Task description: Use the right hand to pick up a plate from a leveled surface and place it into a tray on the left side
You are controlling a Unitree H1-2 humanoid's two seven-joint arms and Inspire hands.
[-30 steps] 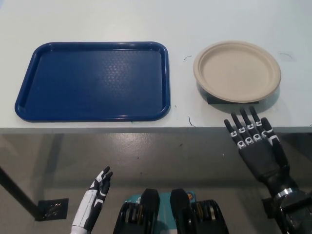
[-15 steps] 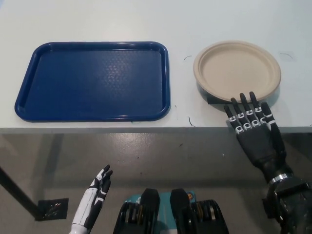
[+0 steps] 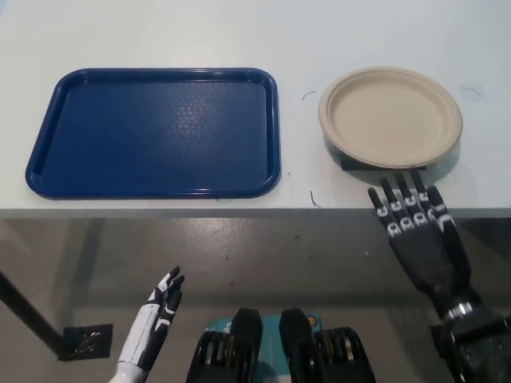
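Pale, smooth, matte surface [image 3: 160, 32] across the upper part of the head view, its near edge running straight from side to side. To the left of the round beige plate [image 3: 390, 116], a rectangular dark blue plastic tray [image 3: 153, 132] with rounded corners, a raised rim and a finely pebbled floor, lying flat and holding nothing. Well apart from the plate, with a strip of bare surface between.

Plate itself: circular, dull tan, fibrous-looking like pressed paper or pulp, with a broad flat well and a shallow upturned rim of a slightly lighter tone. Seated on a small dark flat object [image 3: 348, 163] whose corner peeks out beneath the plate's near-left edge. A few thin dark scribble marks [image 3: 308, 95] on the surface just left of the plate, and one more [image 3: 471, 90] to its right.

Just below the plate, at the surface's near edge, the black right hand [image 3: 415, 227]: hard jointed segments with pale bands across the fingers, palm flat, fingers spread and extended toward the plate, tips just short of its near rim, grasping nothing. Black forearm trailing down toward the lower right corner.

Far below and left of the plate, over the grey floor [image 3: 263, 255], the white left hand [image 3: 156, 319], slim and glossy with dark fingertips, fingers straight and close together, nothing held.
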